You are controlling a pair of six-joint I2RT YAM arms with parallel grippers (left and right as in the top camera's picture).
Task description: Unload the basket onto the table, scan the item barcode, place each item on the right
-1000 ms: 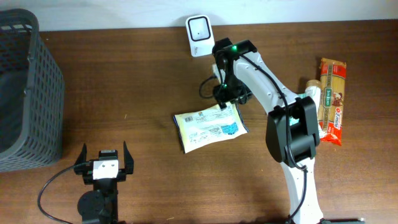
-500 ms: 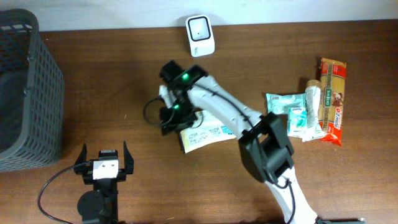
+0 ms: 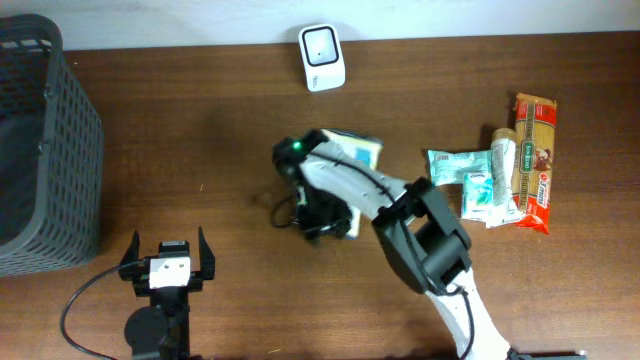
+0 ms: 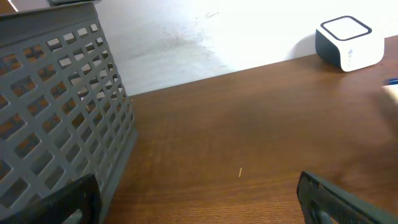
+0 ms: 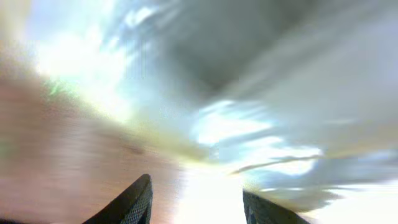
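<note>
The item is a white packet with blue print. Only its far end shows past my right arm, near the middle of the table. My right gripper is below it, dark and pointing toward the front. The right wrist view is badly blurred, but bright white packet material fills the gap between the fingers of the right gripper, which are still part open. The white barcode scanner stands at the back edge and also shows as a white box, the scanner, in the left wrist view. My left gripper rests wide open at the front left.
A grey mesh basket fills the far left, close to the left gripper. At the right lie a pasta pack, a tube and green-and-white packets.
My right arm swung from the packet's back corner to its left side, then toward the front. The packet no longer lies flat where it was. The left arm has not moved.
</note>
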